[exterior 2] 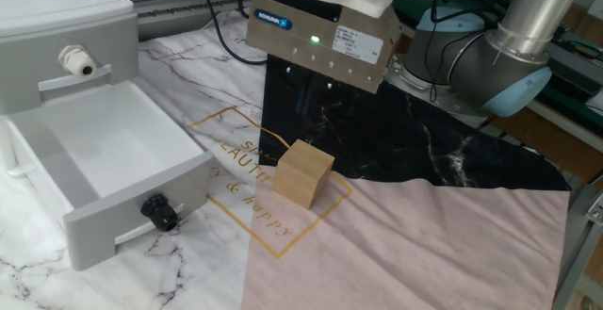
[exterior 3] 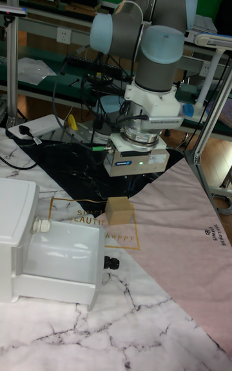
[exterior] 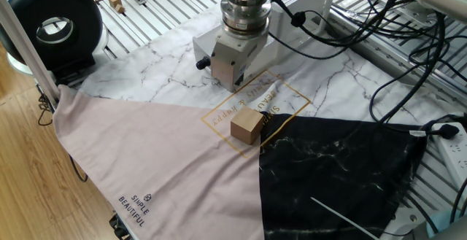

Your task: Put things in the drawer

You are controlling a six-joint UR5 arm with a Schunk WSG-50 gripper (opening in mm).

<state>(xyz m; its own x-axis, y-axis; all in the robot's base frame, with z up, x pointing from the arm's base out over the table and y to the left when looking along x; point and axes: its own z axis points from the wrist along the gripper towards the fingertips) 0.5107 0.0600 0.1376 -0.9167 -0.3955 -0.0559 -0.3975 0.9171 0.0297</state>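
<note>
Your cube point(exterior 2: 303, 174) is sitting on the cloth point(exterior 2: 415, 244), right on the gold printed square where the marble, black and pink patches meet. It's upright, flat on one face, nothing touching it. From the tall view it's just past the drawer's front corner point(exterior 3: 120, 210).

The drawer point(exterior 2: 113, 173) is pulled out of the white cabinet point(exterior 2: 57, 27), open side up, black knob point(exterior 2: 160, 213) facing you. You can see bare white inside it. The cube is just beside it, not in it.

The gripper point(exterior 2: 320, 89) hangs above the cloth, behind the cube and off to the side, not over it and not touching it. Green light is on at its body. You can only make out dark finger shapes under the body against the black patch, so I can't tell how far apart they are. It isn't holding anything as far as you can see.

Further out: cables point(exterior: 379, 43) and a power strip point(exterior: 452, 149) past the cloth edge, and a round black unit point(exterior: 55, 25) at the far corner.
</note>
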